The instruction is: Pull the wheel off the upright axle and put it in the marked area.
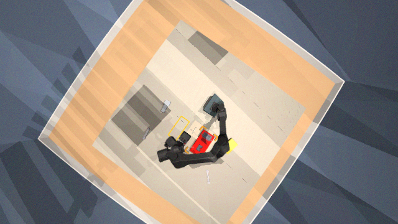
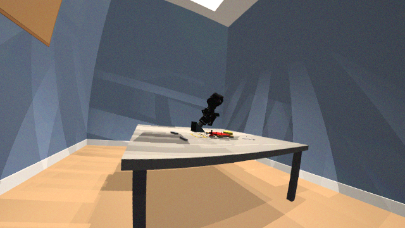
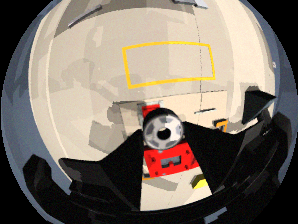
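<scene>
My gripper point(image 3: 162, 129) is shut on the wheel point(image 3: 163, 142), which shows a silver hub with a dark centre hole between the fingertips. In the exterior view the gripper is raised over the red block point(image 1: 194, 149) point(image 2: 222, 134) point(image 3: 190, 159), and a short dark post point(image 2: 211, 130), apparently the upright axle, stands there below it. The wheel seems to be off the axle and above the block. In the top view the arm hides the wheel. The marked area, a yellow outline point(image 1: 175, 126) point(image 3: 126, 67), lies beside the block; I see nothing standing in it.
A pale plate with orange brackets point(image 1: 203, 127) point(image 3: 220, 125) surrounds the red block. A yellow block point(image 1: 232, 145) point(image 3: 200, 182) is on its far side from the outline. Two grey pieces point(image 1: 166, 103) point(image 1: 146, 134) lie beyond the outline. A thin white piece point(image 1: 208, 177) lies apart.
</scene>
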